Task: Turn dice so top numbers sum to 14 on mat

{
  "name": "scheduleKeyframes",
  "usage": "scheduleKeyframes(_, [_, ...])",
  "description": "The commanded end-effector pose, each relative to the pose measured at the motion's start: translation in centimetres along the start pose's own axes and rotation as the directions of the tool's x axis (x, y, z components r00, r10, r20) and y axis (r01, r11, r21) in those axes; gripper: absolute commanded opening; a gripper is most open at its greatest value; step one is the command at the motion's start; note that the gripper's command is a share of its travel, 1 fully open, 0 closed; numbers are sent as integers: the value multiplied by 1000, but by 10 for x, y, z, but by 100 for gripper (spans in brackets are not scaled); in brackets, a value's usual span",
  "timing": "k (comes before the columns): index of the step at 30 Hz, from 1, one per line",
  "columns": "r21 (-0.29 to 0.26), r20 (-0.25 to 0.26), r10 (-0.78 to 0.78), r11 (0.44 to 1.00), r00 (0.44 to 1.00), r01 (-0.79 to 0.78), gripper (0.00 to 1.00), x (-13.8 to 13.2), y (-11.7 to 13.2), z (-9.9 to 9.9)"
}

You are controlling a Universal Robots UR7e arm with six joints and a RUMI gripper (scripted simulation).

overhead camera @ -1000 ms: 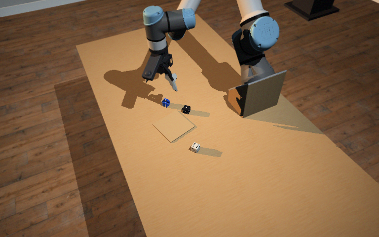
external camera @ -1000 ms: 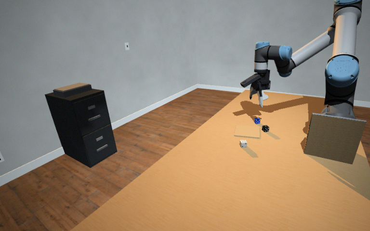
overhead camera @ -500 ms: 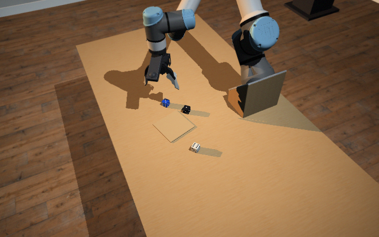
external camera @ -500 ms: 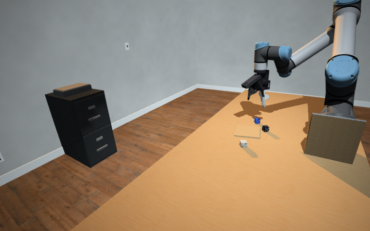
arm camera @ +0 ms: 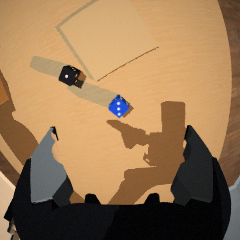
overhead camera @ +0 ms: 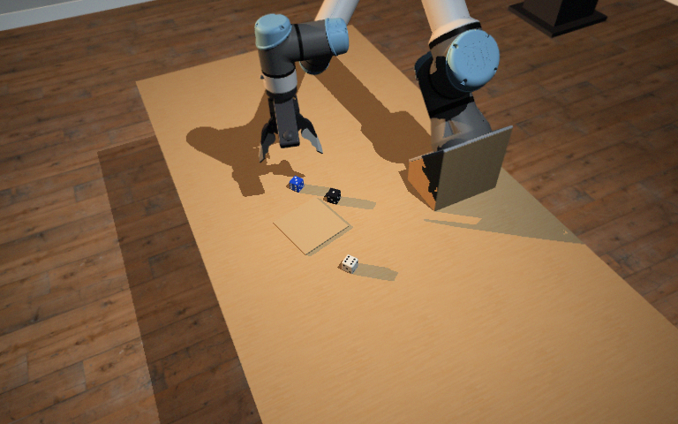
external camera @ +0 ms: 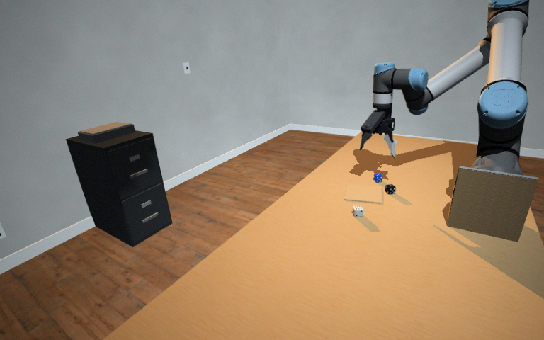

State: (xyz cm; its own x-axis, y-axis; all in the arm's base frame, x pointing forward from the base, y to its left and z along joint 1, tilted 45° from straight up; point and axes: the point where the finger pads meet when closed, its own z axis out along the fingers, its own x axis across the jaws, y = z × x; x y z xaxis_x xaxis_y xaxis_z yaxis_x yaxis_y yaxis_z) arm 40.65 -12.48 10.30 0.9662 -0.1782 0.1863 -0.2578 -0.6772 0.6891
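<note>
Fingers (overhead camera: 311, 134) (external camera: 389, 143) wide open, nothing between them — raised over the table (overhead camera: 400, 350) (external camera: 280, 280) (arm camera: 200, 65), upper centre-left of the top view. Blue die (overhead camera: 296, 184) (external camera: 377, 177) (arm camera: 119, 106) near the middle of the wrist view, three pips on its upper face. Black die (overhead camera: 333, 195) (external camera: 390, 189) (arm camera: 69, 75) to its left there, one pip up, just beside a corner of the pale square mat (overhead camera: 312, 226) (external camera: 363, 194) (arm camera: 110, 40). White die (overhead camera: 350, 263) (external camera: 358, 211) below and right of the mat in the top view, six up — outside the wrist view. All three dice on the table, off the mat. Dark cabinet (external camera: 120, 188), left of exterior view.
</note>
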Motion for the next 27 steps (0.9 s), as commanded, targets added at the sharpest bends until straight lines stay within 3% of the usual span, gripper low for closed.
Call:
scheduleKeyframes(1, [5, -7, -162, 987, 987, 162, 100, -2, 0, 1])
scheduleKeyframes(8, [3, -8, -394, 919, 919, 394, 100, -5, 0, 3])
scheduleKeyframes(10, [3, -8, -394, 919, 919, 394, 100, -5, 0, 3])
scheduleKeyframes(16, [1, -9, -581, 814, 814, 581, 100, -7, 1, 5])
scheduleKeyframes(21, [-1, -9, -714, 700, 700, 714, 100, -9, 2, 7])
scheduleKeyframes(24, [-2, -8, -799, 601, 601, 799, 100, -10, 3, 8])
scheduleKeyframes(27, [-2, -8, -801, 599, 599, 801, 100, -10, 3, 8])
